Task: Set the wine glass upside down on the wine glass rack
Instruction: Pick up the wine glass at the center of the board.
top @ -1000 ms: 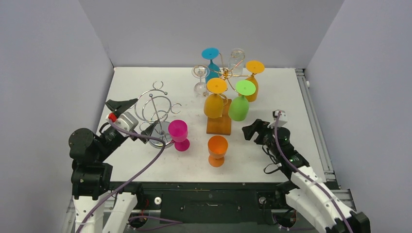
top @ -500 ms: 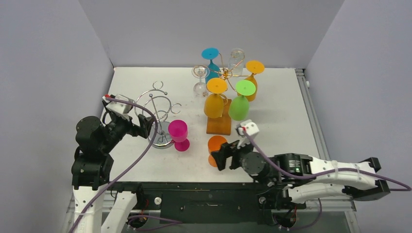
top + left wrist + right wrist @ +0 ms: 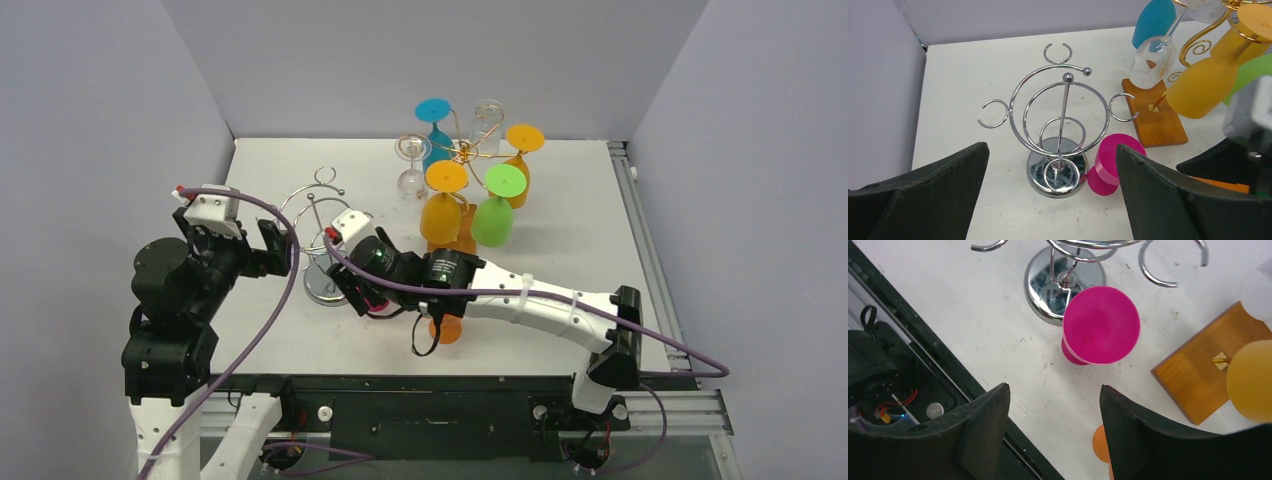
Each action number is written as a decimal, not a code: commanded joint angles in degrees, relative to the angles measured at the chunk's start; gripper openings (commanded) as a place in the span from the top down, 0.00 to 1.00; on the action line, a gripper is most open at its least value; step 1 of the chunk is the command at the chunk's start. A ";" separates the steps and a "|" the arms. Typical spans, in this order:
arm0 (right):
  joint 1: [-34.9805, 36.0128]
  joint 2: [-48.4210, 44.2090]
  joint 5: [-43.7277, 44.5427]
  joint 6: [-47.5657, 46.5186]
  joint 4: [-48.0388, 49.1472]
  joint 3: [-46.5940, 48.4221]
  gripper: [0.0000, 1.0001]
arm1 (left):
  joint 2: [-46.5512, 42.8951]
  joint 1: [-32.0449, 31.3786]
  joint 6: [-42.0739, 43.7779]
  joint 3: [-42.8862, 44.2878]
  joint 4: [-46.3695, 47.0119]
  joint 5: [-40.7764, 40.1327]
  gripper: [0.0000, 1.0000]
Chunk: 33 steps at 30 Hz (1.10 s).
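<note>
Top view: the right arm, which a second ago sat by the wooden base on the right of the worktop, now reaches across to the left. Its right fingers hover over the magenta wine glass, hiding most of it. The left arm has drawn back from the chrome rack, and its left fingers stand spread and empty, clear of the wire loops. The magenta glass keeps its place on the worktop, just beside the rack's foot. The orange wine glass is likewise unmoved, partly under the right arm. Left wrist view: both left fingers are wide apart and frame the empty chrome rack, with the magenta glass touching or nearly touching its base; which, I cannot tell. Right wrist view: the right fingers are spread and hold nothing. The magenta glass stands ahead of them, a broad round face upward. Judgement: the pick has passed to the right arm. The grasp is not yet made, and lifting, turning and hanging all remain.
</note>
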 commanded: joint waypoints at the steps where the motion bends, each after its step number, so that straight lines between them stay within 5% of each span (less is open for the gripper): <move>1: -1.63 3.06 -9.24 -5.97 -1.96 5.09 0.39 | 0.56 0.08 -1.81 2.98 -2.01 -3.47 0.04; 33: -7.57 15.21 -12.68 -13.69 8.26 1.81 0.58 | 6.30 0.08 -6.81 9.65 -5.80 -11.19 0.04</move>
